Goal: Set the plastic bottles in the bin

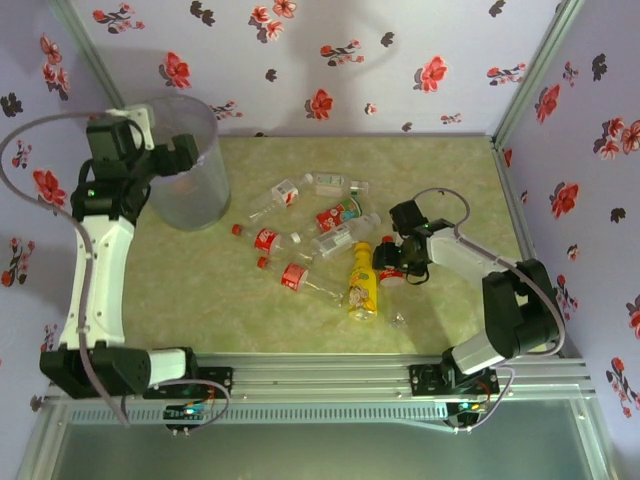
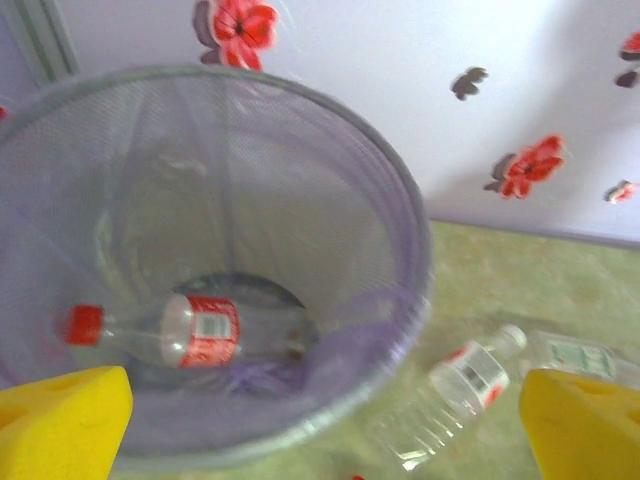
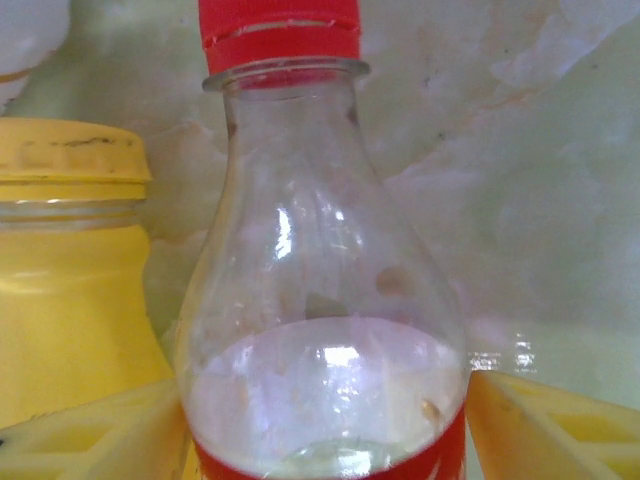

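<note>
The bin [image 1: 200, 190] stands at the back left, and one red-labelled bottle [image 2: 190, 330] lies on its bottom. My left gripper [image 1: 172, 152] hovers over the bin's rim [image 2: 400, 170], open, with nothing between its yellow fingers [image 2: 60, 420]. At the right, my right gripper [image 1: 392, 268] is part open around a clear bottle with a red cap and red label [image 3: 320, 300], its fingers [image 3: 550, 430] at both sides. The yellow bottle [image 1: 362, 283] lies right beside it [image 3: 70, 280]. Several more plastic bottles [image 1: 295, 278] lie scattered mid-table.
Two loose bottles [image 2: 455, 395] lie on the green table top just right of the bin. Flowered walls close in the back and both sides. A metal rail [image 1: 320, 375] runs along the near edge by the arm bases.
</note>
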`<action>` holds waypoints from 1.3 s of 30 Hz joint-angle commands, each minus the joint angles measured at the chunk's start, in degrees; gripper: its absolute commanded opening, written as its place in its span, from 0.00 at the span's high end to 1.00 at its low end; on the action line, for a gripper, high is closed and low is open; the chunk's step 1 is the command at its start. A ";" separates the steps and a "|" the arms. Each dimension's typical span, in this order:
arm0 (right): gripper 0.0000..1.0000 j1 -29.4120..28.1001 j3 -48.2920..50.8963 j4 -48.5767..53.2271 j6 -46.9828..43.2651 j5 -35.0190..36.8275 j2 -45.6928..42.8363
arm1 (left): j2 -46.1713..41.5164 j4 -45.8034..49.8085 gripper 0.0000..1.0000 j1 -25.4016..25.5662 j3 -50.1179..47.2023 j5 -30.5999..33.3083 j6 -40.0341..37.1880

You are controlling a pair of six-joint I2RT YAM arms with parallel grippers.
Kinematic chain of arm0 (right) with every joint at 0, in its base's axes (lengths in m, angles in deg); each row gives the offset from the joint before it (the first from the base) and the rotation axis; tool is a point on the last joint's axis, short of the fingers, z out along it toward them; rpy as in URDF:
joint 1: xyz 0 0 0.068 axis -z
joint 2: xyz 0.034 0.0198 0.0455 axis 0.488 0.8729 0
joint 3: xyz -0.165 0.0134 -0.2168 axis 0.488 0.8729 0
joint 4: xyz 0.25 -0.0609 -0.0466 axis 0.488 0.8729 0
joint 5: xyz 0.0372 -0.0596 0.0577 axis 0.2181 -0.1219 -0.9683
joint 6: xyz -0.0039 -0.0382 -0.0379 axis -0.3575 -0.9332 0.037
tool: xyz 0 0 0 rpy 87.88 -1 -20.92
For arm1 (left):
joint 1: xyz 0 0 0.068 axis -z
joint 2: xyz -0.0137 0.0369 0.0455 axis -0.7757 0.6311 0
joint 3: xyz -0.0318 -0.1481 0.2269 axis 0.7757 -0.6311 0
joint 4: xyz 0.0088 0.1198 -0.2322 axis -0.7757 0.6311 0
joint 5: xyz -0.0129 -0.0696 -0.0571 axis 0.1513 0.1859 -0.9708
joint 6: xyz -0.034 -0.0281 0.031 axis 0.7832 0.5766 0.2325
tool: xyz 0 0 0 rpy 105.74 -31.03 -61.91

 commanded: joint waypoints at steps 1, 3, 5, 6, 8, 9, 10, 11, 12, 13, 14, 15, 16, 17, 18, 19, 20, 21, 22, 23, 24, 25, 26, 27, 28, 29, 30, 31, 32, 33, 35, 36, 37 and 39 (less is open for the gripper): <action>0.28 -0.37 0.10 -1.71 0.85 1.41 2.69 | -3.34 -0.64 0.00 4.34 -5.68 -1.25 3.59; 0.28 -0.50 -0.09 -2.18 1.01 1.87 3.95 | -4.77 -0.56 0.00 7.31 -8.09 -1.35 4.29; 0.29 -0.48 -0.14 -2.68 1.13 2.57 4.94 | -6.44 -1.50 0.00 9.88 -10.91 -1.79 7.03; 0.29 -0.46 -0.03 -2.98 1.13 2.78 5.29 | -7.29 -2.62 0.00 10.97 -12.69 -2.17 8.33; 0.30 -0.46 0.07 -3.82 1.31 3.08 6.29 | -9.14 -5.04 0.00 13.93 -16.66 -2.98 11.01; 0.30 -0.50 0.00 -4.04 1.40 3.08 6.79 | -9.65 -5.66 0.00 14.96 -17.90 -3.07 12.04; 0.31 -0.46 0.00 -4.43 1.55 3.01 7.16 | -10.23 -6.51 0.00 16.30 -19.39 -3.13 13.76; 0.32 -0.46 -0.01 -4.74 1.64 2.99 7.52 | -10.72 -7.65 0.00 17.63 -21.12 -3.61 15.19; 0.34 -0.48 -0.14 -4.91 1.70 3.05 7.51 | -11.10 -8.54 0.01 18.67 -22.50 -3.85 16.45; 0.34 -0.46 -0.21 -4.99 1.71 3.16 7.46 | -11.47 -9.76 0.01 19.90 -24.25 -3.81 18.07; 0.35 -0.46 -0.36 -4.85 1.69 3.58 7.24 | -11.59 -10.95 0.01 21.28 -25.90 -4.12 19.33; 0.35 -0.47 -0.73 -4.63 1.73 3.92 6.90 | -11.63 -12.00 0.01 22.40 -27.21 -4.21 20.39; 0.36 -0.37 -1.02 -4.33 1.68 4.33 6.44 | -11.57 -13.63 0.01 23.60 -28.77 -4.29 21.60; 0.37 -0.30 -1.39 -4.03 1.59 4.52 5.81 | -11.32 -15.14 0.01 24.35 -30.14 -4.74 22.94; 0.38 -0.28 -1.65 -3.76 1.53 4.57 5.16 | -10.88 -16.83 0.01 25.24 -31.15 -5.12 24.02; 0.40 -0.12 -1.95 -3.39 1.49 4.49 4.33 | -10.27 -18.72 0.01 26.26 -32.13 -5.71 25.17; 0.41 0.04 -2.33 -2.88 1.35 4.40 3.34 | -9.53 -20.36 0.01 27.12 -32.78 -6.36 26.11; 0.42 0.26 -2.58 -2.60 1.42 4.27 2.25 | -8.76 -21.55 0.01 28.21 -33.08 -6.49 26.79; 0.43 0.59 -2.87 -2.03 1.42 3.87 0.97 | -7.81 -22.68 0.01 29.44 -33.18 -6.65 27.22; 0.44 1.06 -3.21 -1.43 1.48 3.23 -0.69 | -6.71 -23.55 0.01 30.57 -32.89 -7.05 27.44; 0.45 1.56 -3.56 -0.89 1.44 2.69 -2.11 | -5.75 -24.00 0.01 31.40 -32.39 -7.41 27.48; 0.46 1.97 -3.94 -0.28 1.47 2.24 -3.91 | -4.69 -24.63 0.01 32.53 -31.82 -8.01 27.36; 0.47 2.45 -4.33 0.50 1.33 1.86 -5.82 | -3.58 -25.67 0.01 33.38 -31.29 -9.00 27.35; 0.47 2.92 -4.78 1.00 1.40 1.15 -7.39 | -2.53 -26.99 0.01 34.12 -30.85 -10.33 27.55; 0.47 3.65 -5.01 0.99 1.72 -0.61 -9.23 | -1.21 -28.89 0.01 35.00 -30.39 -12.18 27.78; 0.47 4.31 -4.95 0.08 2.57 -3.30 -11.03 | 0.31 -31.20 0.01 36.07 -30.03 -14.32 28.29; 0.47 4.82 -4.77 -1.21 3.53 -6.14 -12.44 | 1.57 -33.31 0.01 37.13 -29.66 -15.99 28.70; 0.48 5.20 -4.53 -3.16 4.79 -9.42 -13.96 | 3.21 -35.50 0.02 38.25 -29.19 -17.76 29.06; 0.48 5.25 -4.30 -5.10 5.78 -12.02 -14.88 | 4.85 -36.81 0.05 39.29 -28.51 -19.13 29.35; 0.48 5.18 -4.03 -7.59 7.22 -14.82 -15.63 | 6.46 -37.91 0.07 40.28 -27.61 -20.33 29.57; 0.49 5.07 -2.57 -13.85 10.87 -19.34 -16.35 | 9.24 -39.15 0.11 41.96 -25.83 -21.94 29.50; 0.49 5.06 -2.12 -16.03 12.17 -20.79 -16.23 | 10.21 -39.80 0.12 42.56 -25.20 -22.68 29.60; 0.49 5.03 -1.80 -18.05 13.40 -22.06 -16.01 | 11.61 -40.35 0.11 43.24 -24.37 -23.65 29.74; 0.49 4.75 -1.30 -21.38 15.15 -23.79 -15.48 | 13.80 -40.61 0.10 44.37 -23.06 -24.95 29.86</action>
